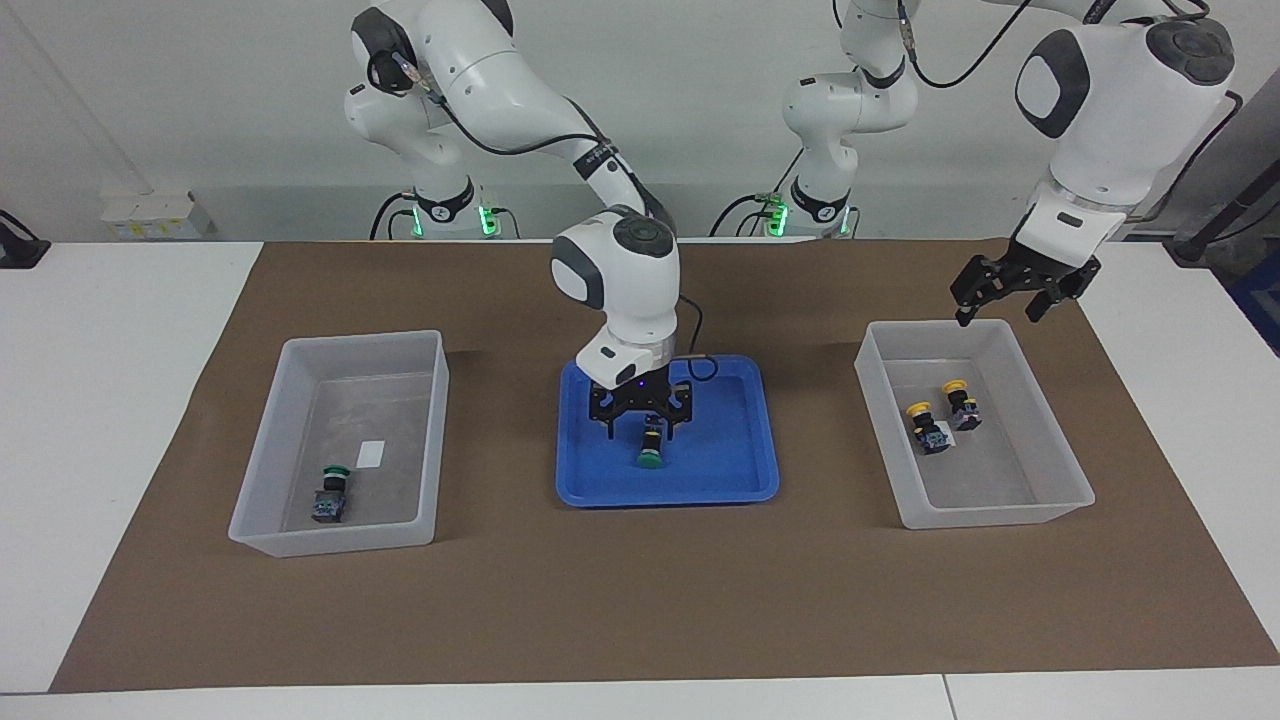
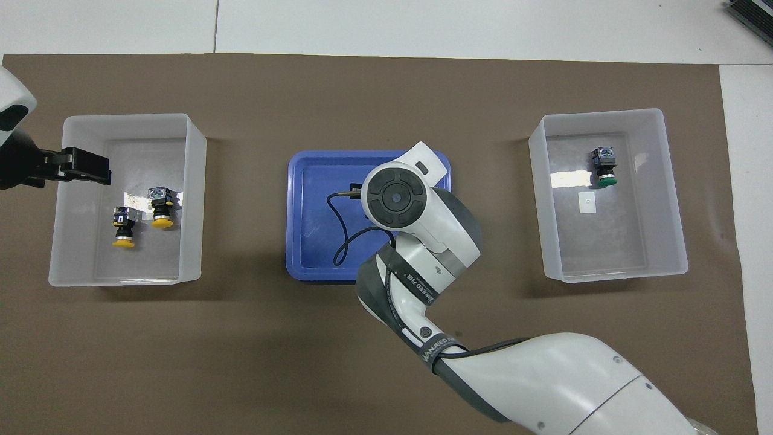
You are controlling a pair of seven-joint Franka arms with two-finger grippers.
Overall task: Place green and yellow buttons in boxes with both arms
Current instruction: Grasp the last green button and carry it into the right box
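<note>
My right gripper point(image 1: 641, 428) is above the blue tray point(image 1: 720, 480), open, coming down over a green button point(image 1: 650, 452) lying on the tray floor. In the overhead view my right arm hides that button. A second green button point(image 1: 330, 495) lies in the box point(image 1: 330, 540) at the right arm's end; it also shows in the overhead view point(image 2: 604, 167). Two yellow buttons point(image 1: 927, 425) point(image 1: 962, 403) lie in the box point(image 1: 1000, 515) at the left arm's end. My left gripper point(image 1: 1000, 312) is open and empty, in the air over that box's rim.
A brown mat point(image 1: 640, 600) covers the table under both boxes and the tray. The tray point(image 2: 308, 254) sits midway between the boxes point(image 2: 121, 281) point(image 2: 616, 275). A black cable point(image 2: 338, 241) hangs from my right wrist over the tray.
</note>
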